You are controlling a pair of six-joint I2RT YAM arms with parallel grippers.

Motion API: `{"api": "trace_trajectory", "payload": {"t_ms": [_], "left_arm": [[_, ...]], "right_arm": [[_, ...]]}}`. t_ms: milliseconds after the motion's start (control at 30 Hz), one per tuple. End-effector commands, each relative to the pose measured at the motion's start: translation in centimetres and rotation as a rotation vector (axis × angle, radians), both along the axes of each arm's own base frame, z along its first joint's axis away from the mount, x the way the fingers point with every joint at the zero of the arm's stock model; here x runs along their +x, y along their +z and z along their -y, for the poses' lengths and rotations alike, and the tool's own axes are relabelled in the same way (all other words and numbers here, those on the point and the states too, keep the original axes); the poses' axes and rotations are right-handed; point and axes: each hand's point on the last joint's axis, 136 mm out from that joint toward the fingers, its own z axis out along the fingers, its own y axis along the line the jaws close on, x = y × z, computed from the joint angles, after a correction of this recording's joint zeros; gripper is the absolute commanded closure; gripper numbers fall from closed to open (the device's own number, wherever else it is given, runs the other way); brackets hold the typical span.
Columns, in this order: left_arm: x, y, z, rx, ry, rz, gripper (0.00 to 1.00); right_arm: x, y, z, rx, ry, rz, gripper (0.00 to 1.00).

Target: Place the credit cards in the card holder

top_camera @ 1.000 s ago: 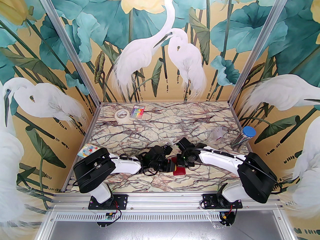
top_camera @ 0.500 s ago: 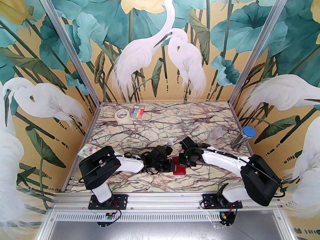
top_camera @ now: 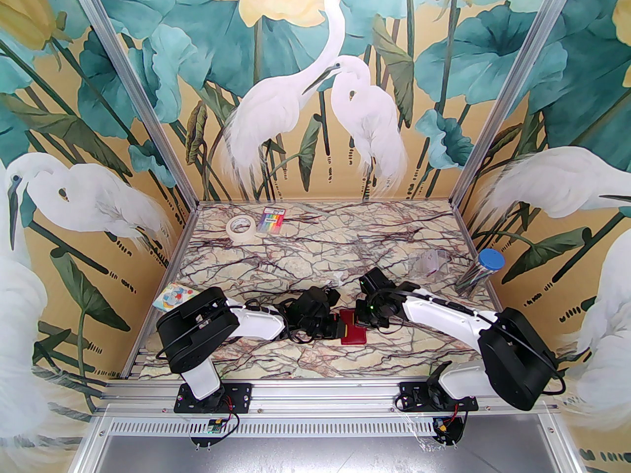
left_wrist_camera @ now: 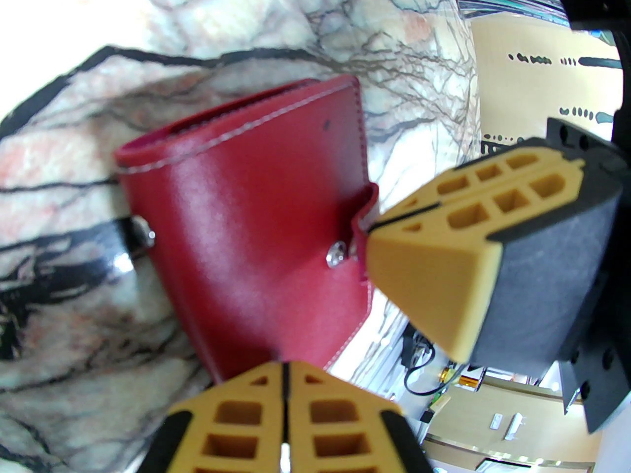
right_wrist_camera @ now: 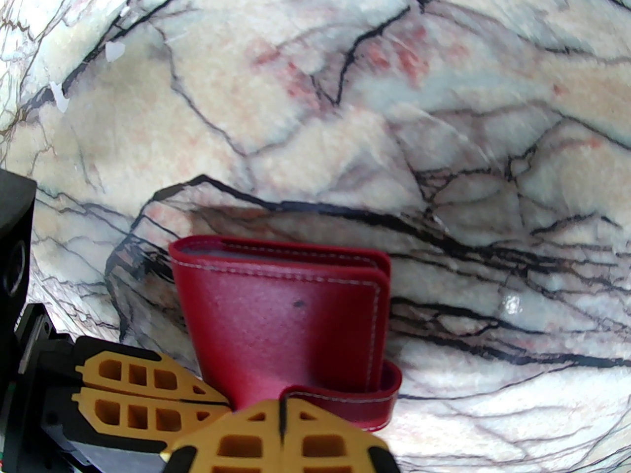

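Observation:
The card holder [top_camera: 355, 334] is a dark red wallet lying folded shut on the marble between the two arms. In the left wrist view the card holder [left_wrist_camera: 246, 224] shows its snap stud, and its tab curls up loose at the right edge. My left gripper [left_wrist_camera: 285, 407] is shut, its tips at the wallet's near corner. My right gripper [right_wrist_camera: 282, 412] is shut too, its tips touching the curled snap tab [right_wrist_camera: 345, 399]; I cannot tell whether it pinches the tab. The left gripper's fingers [right_wrist_camera: 143, 387] sit just left of it. The credit cards are hidden.
At the back left lie a roll of masking tape [top_camera: 240, 226] and a rainbow-striped packet [top_camera: 272, 220]. A clear plastic case [top_camera: 429, 264] and a blue-lidded tube [top_camera: 482, 268] sit at the right. A colourful packet [top_camera: 176, 296] lies by the left wall.
The right arm's elbow has swung right and its wrist has drawn back a little, uncovering more of the wallet. The left arm shifted right early on, then held still.

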Motion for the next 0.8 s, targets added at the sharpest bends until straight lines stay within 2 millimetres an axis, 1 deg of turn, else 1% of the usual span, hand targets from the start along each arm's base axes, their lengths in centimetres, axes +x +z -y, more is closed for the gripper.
{"api": "trace_trajectory", "payload": {"t_ms": [0,200,333,533,667,767], "left_arm": [[0.0,-1.9,-0.7,0.075,0.026,-0.023,0.94],[0.0,-1.9,-0.8,0.075,0.027,-0.022,0.94],[0.0,-1.9,-0.8,0.074,0.027,-0.022,0.94],[-0.1,-1.9,-0.7,0.072,0.023,-0.024,0.94],[-0.1,-2.0,-0.7,0.074,0.023,-0.024,0.94],[-0.1,-2.0,-0.7,0.073,0.023,-0.024,0.94]], "right_arm": [[-0.4,-0.5,-0.3,0.020,0.023,-0.017,1.00],[-0.6,-0.7,-0.7,0.049,0.034,-0.027,1.00],[-0.6,-1.0,-0.5,0.032,0.032,-0.030,1.00],[-0.5,-1.8,0.5,-0.028,0.014,-0.030,1.00],[-0.3,-1.8,0.6,-0.039,0.006,-0.023,1.00],[-0.1,-1.4,0.6,-0.033,0.003,-0.009,1.00]]}}
